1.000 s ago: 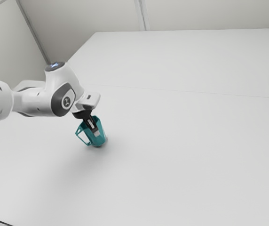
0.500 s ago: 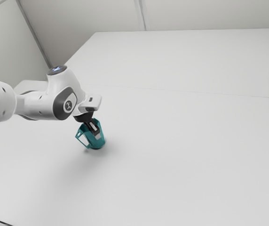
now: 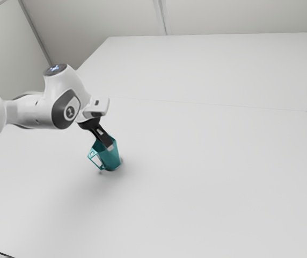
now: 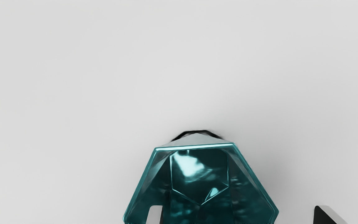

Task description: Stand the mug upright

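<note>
Mug (image 3: 111,157), teal, glossy and faceted, with an angular handle (image 3: 93,156). Exterior view: the mug is on a smooth, matt, off-white tabletop (image 3: 212,183), mouth upward, its handle toward the exterior view's left; whether its base lies flat cannot be told. A soft shadow surrounds its foot. My black two-finger gripper (image 3: 109,146) slants down to its mouth from my white arm (image 3: 65,91). A thin seam crosses the pale surface behind, and beyond it is a broad, straight-edged white expanse (image 3: 207,64). Plain grey walls (image 3: 105,16) enclose the room, with a dark corner line at the exterior view's left and a narrow upright strip near the middle. My arm bears a round badge (image 3: 70,112) and a dark cap (image 3: 55,69) with a bluish-white mark, both too small to read.

Wrist view: my gripper (image 4: 237,214) is open, its fingers wide apart, one overlapping the mug's mouth, the other beyond its rim, over the tabletop. The six-sided inner floor of the mug reflects pale highlights.
</note>
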Robot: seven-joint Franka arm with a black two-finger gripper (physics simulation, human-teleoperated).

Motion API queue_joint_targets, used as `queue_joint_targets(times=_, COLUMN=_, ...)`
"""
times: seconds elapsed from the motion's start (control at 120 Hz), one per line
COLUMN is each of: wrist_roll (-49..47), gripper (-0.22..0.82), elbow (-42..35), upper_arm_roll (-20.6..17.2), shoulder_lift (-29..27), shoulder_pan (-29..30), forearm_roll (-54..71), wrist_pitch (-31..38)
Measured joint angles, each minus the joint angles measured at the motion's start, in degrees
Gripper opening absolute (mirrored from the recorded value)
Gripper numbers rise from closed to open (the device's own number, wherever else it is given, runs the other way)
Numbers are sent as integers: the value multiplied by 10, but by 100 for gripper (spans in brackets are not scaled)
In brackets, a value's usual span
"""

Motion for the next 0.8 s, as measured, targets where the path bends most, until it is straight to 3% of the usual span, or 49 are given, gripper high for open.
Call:
queue_joint_targets(times=0.167, wrist_roll=-2, gripper=57, elbow=16, upper_arm_roll=1, shoulder_lift=-16, shoulder_pan=-2, forearm_roll=7, wrist_pitch=-22)
queue_joint_targets(times=0.417, wrist_roll=-11, gripper=59, elbow=122, upper_arm_roll=25, shoulder_lift=-20, shoulder_pan=-19, forearm_roll=9, wrist_pitch=-114)
queue_joint_targets(times=0.8, wrist_roll=-63, gripper=60, elbow=277, upper_arm_roll=29, shoulder_lift=-5, shoulder_pan=-16, forearm_roll=38, wrist_pitch=-276)
